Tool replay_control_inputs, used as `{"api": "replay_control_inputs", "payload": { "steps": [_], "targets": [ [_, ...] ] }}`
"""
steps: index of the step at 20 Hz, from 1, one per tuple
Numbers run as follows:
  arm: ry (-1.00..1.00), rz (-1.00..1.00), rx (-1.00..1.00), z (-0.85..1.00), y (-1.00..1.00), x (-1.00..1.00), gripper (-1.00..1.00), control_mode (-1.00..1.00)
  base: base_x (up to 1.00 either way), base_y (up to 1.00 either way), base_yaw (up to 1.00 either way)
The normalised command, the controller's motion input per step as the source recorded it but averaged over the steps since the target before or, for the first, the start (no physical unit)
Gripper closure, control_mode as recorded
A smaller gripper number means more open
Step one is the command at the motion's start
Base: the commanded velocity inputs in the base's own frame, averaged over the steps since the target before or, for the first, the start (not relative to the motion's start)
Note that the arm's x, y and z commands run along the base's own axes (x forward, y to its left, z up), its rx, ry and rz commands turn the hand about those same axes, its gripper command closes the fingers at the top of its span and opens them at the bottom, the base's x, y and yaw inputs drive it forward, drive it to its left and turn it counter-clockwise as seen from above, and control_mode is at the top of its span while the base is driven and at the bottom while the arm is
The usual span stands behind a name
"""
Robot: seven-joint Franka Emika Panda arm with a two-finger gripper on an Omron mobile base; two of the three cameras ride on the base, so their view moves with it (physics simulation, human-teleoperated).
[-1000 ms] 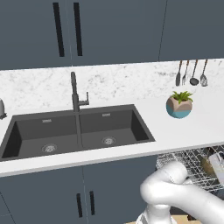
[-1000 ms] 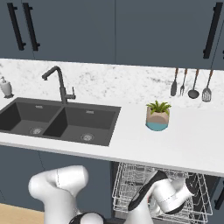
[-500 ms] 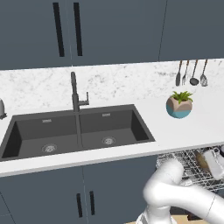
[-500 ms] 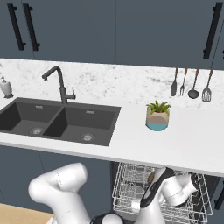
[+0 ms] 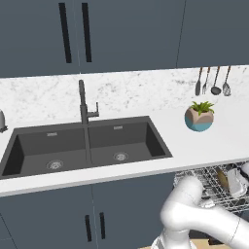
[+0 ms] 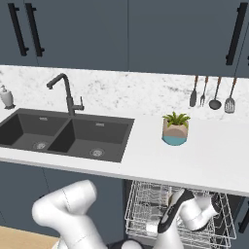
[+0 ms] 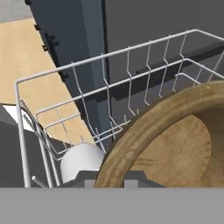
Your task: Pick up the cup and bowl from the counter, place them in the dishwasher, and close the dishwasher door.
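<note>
Gripper (image 7: 111, 180): clamped on the rim of the bowl (image 7: 175, 144), with the jaws narrow. The hand is low over the rack (image 7: 105, 55).
Bowl: one, wooden. It is carried tilted with its hollow toward the camera, above the rack's wires and apparently not yet set down.
Cup (image 7: 81, 162): one, white and rounded. It lies inside the rack, low and just beside the bowl's rim. Judged to be the task's cup, already loaded.
Rack: one, silver wire, pulled out of the dishwasher (image 6: 133, 192) below the counter (image 6: 204, 160).
Change: over the last second the hand has edged slightly farther over the rack. The jaw gap is all but unchanged, so no release has begun.
Meaning: the bowl step is near its end. Lowering, release and withdrawal remain, then closing the door.
Door: its position cannot be made out clearly. It is judged open, since the rack is out.
Counter: neither cup nor bowl stands on it. It carries one potted plant (image 6: 175, 129) and one soap dispenser (image 6: 7, 96).
Sink (image 6: 63, 133): one, dark, with two basins and one black tap (image 6: 68, 95).
Utensils (image 6: 211, 92): four, hanging on the backsplash.
</note>
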Motion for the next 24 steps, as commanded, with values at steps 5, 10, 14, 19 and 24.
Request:
{"api": "replay_control_inputs", "payload": {
  "steps": [5, 10, 14, 19, 24],
  "targets": [
    [-0.13, -0.19, 0.00, -0.58, 0.00, 0.16, 1.00, -1.00, 0.00, 0.00, 0.00],
    [0.00, -0.15, 0.00, -0.61, 0.00, 0.31, 1.00, -1.00, 0.00, 0.00, 0.00],
    [0.00, -0.12, 0.01, -0.18, 0.00, 0.30, 1.00, -1.00, 0.00, 0.00, 0.00],
    [-0.09, -0.08, 0.00, 0.00, 0.00, 0.02, 1.00, -1.00, 0.00, 0.00, 0.00],
    [0.00, -0.04, 0.00, -0.23, 0.01, 0.00, 1.00, -1.00, 0.00, 0.00, 0.00]
  ]
}}
